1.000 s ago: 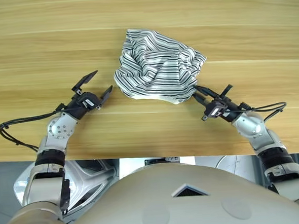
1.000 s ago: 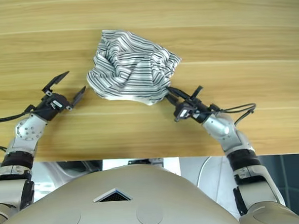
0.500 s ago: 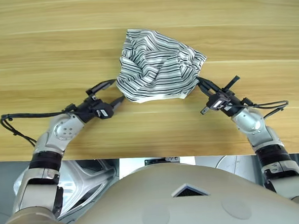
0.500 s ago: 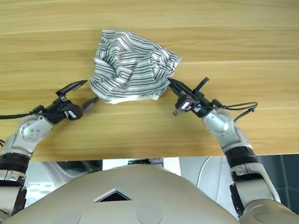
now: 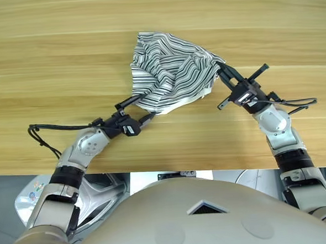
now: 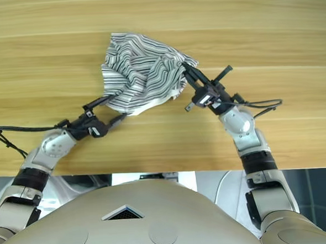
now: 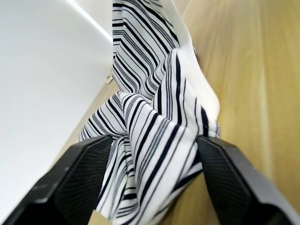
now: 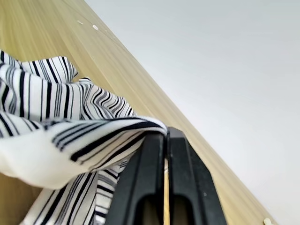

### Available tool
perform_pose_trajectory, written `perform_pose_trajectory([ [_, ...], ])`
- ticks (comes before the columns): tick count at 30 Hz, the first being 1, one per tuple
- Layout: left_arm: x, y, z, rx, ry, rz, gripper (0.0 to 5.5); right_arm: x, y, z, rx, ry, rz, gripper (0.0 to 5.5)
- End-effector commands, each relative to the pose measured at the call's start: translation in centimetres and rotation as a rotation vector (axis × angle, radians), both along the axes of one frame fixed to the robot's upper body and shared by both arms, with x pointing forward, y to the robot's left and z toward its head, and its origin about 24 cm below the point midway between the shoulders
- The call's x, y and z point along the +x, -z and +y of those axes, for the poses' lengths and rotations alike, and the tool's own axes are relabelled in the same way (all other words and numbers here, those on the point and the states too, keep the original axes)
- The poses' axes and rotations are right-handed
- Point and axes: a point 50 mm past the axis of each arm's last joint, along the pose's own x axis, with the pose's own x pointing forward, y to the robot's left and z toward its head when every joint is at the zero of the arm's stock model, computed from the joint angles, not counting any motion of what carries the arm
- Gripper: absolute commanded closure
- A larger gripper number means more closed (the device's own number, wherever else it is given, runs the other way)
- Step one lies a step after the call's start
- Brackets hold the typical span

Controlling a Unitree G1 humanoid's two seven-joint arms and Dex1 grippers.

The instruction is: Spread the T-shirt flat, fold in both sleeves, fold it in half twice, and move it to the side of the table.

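Two grippers meet the cloth from opposite sides. Your right gripper (image 5: pixel 220 68) is clamped on a fold at the right edge of the striped T-shirt (image 5: pixel 171 71). In the right wrist view its fingers (image 8: pixel 146 187) are pressed together with fabric pinched at the tips. Your left gripper (image 5: pixel 143 108) sits at the shirt's near left corner with its jaws apart. In the left wrist view its fingers (image 7: pixel 89 178) straddle a bunch of striped fabric and have not yet closed on it.

The T-shirt lies between the two arms as a crumpled mound, near the middle of the wooden table (image 5: pixel 48 62). It rests directly on the bare wood.

The task looks to be at its very start. The shirt is not yet spread flat, and no sleeve or neckline can be made out in the heap. Left to do are the spreading, both sleeve folds, the two halvings and the move to the table's side.
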Motion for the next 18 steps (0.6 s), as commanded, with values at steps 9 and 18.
perform_pose_trajectory([
  [9, -3.8, 2.2, -2.2, 0.049, 0.131, 0.172, 2.12, 2.2, -2.8, 0.4, 0.083, 0.026, -0.106, 5.46],
  [18, -4.7, 1.9, -5.0, -0.092, 0.226, 0.201, 2.12, 3.5, -3.8, 1.8, 0.111, 0.009, -0.143, 5.46],
])
